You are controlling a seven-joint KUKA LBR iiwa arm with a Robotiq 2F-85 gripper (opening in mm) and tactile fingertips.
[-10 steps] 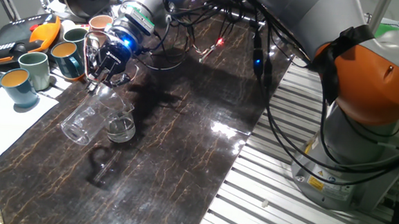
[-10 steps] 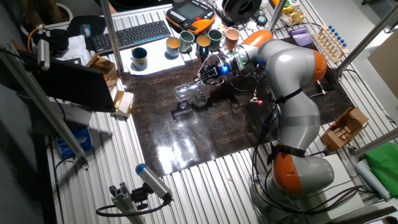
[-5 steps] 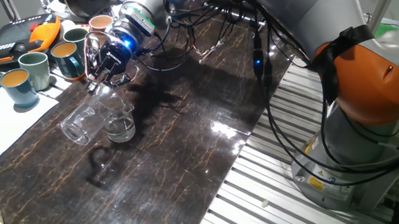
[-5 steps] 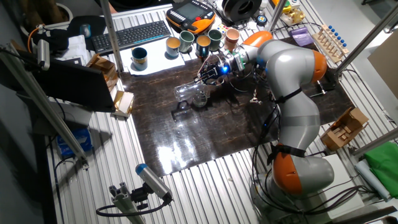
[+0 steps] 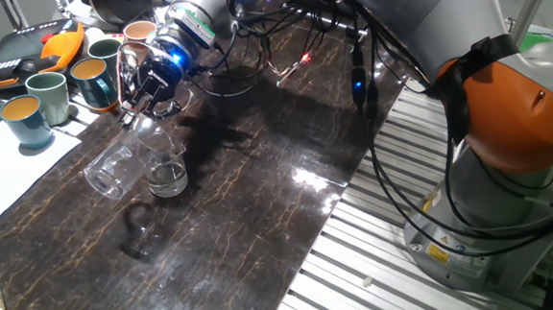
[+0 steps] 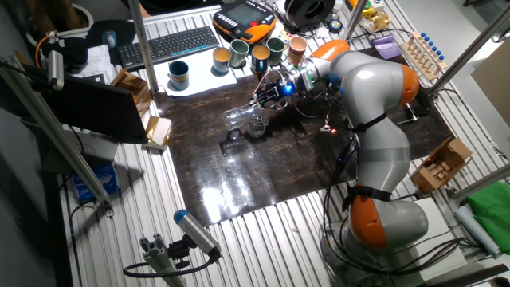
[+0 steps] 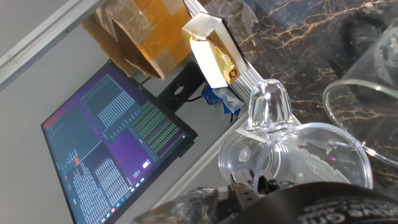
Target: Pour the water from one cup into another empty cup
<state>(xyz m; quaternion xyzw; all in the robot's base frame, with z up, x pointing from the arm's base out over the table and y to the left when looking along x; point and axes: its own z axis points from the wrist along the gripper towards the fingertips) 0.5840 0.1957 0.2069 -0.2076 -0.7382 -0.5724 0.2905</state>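
My gripper (image 5: 145, 107) is shut on the rim end of the taller clear tumbler (image 5: 112, 166) and holds it tipped far over, base to the left, low above the dark table (image 5: 255, 192). The shorter clear glass (image 5: 167, 173) stands upright just right of the tumbler's rim, close to or touching it. A glinting layer of water (image 5: 167, 181) lies in the short glass. The other fixed view shows the gripper (image 6: 264, 100), tumbler (image 6: 237, 118) and short glass (image 6: 255, 127). In the hand view the tumbler's clear handle sticks out from its side; the short glass's rim (image 7: 364, 93) is at right.
Several coloured ceramic mugs (image 5: 40, 97) stand on white paper along the table's left edge, near an orange teach pendant (image 5: 33, 49). A keyboard (image 6: 171, 44) and cardboard boxes (image 6: 131, 84) lie beyond. Cables (image 5: 292, 50) trail behind the gripper. A monitor (image 7: 112, 143) stands past the table edge.
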